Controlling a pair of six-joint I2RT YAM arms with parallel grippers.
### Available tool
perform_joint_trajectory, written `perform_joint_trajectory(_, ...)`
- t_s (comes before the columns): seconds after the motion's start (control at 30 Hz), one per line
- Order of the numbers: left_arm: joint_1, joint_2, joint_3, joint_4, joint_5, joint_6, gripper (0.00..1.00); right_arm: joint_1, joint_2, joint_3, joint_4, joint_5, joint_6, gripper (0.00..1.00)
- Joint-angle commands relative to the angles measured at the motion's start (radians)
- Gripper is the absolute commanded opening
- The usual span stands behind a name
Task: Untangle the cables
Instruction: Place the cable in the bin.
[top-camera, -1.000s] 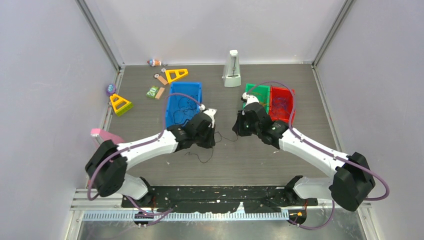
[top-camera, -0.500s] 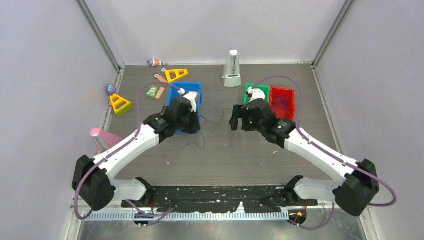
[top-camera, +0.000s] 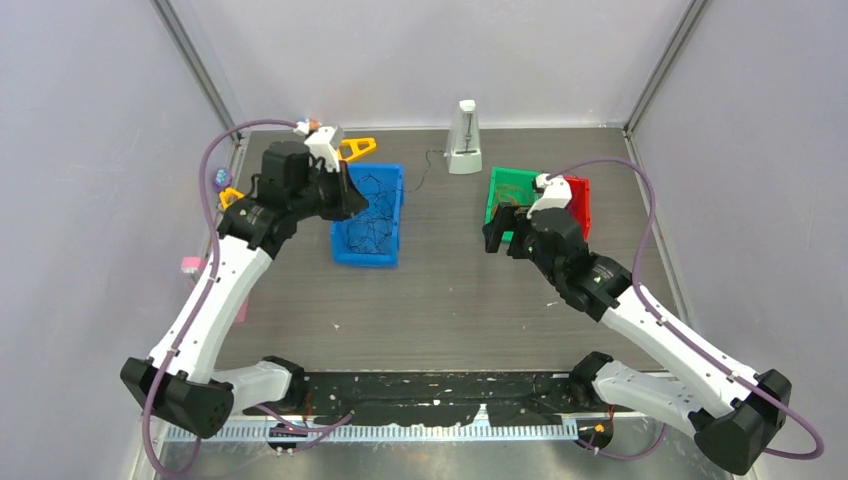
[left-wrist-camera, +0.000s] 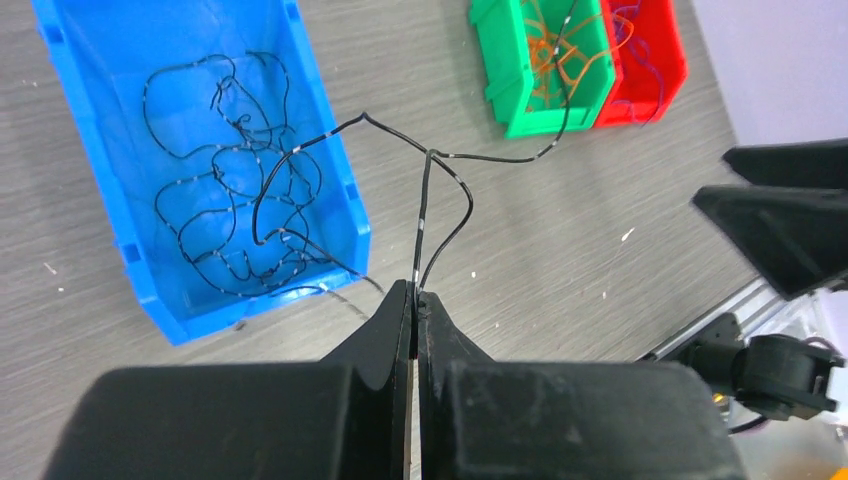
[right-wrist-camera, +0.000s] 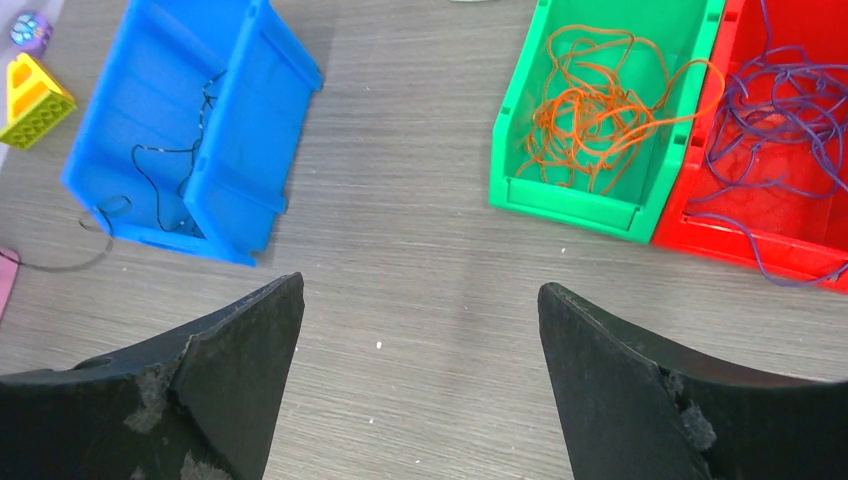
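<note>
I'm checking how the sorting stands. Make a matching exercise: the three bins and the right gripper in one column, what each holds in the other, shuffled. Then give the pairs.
Column one
1. blue bin
2. green bin
3. red bin
4. right gripper

Column two
A. orange wires
B. nothing, fingers apart
C. black wires
D. purple wires

Pairs: 1-C, 2-A, 3-D, 4-B
</note>
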Motion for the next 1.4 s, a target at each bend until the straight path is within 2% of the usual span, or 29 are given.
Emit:
perform_joint_trajectory(0.0, 0.063, 0.036, 0.121, -0.026, 0.159, -0.004, 0.0, -0.003, -0.012, -0.024, 0.039, 0.025, 0.005, 0.93)
perform_joint_trajectory(0.17, 0.087, 0.089, 0.215, -0.005, 0.184, -0.014, 0.0, -0.007, -0.024, -0.035, 0.04, 0.029, -0.003, 0.93)
perform_joint_trajectory(0.33, 0.134, 0.158, 0.186, 0.108, 0.153, -0.055, 0.0, -0.013, -0.036, -0.041, 0.042, 0.019, -0.012, 0.93)
perform_joint_trajectory(0.5, 0.145, 0.2, 0.016, 0.361, 0.109, -0.146, 0.0, -0.017, -0.035, -0.042, 0.057, 0.008, -0.022, 0.93)
perform_joint_trajectory(0.6, 0.145, 0.212, -0.144, 0.53, 0.034, -0.182, 0.0, -0.02, -0.031, -0.041, 0.057, -0.001, -0.026, 0.93)
perform_joint_trajectory(0.83, 0.145, 0.161, -0.454, 0.713, -0.117, -0.248, 0.0, -0.028, -0.024, -0.039, 0.057, -0.015, -0.036, 0.93)
perform_joint_trajectory(0.93, 0.144, 0.147, -0.53, 0.713, -0.169, -0.247, 0.0, -0.03, -0.011, -0.036, 0.058, -0.026, -0.035, 0.93)
perform_joint_trajectory(1.1, 0.141, 0.185, -0.518, 0.587, -0.279, -0.218, 0.0, -0.031, 0.003, -0.037, 0.067, -0.037, -0.031, 0.93)
perform_joint_trajectory(1.37, 0.069, 0.375, -0.275, 0.415, -0.315, -0.114, 0.0, -0.034, 0.034, -0.051, 0.04, -0.038, -0.025, 0.93)
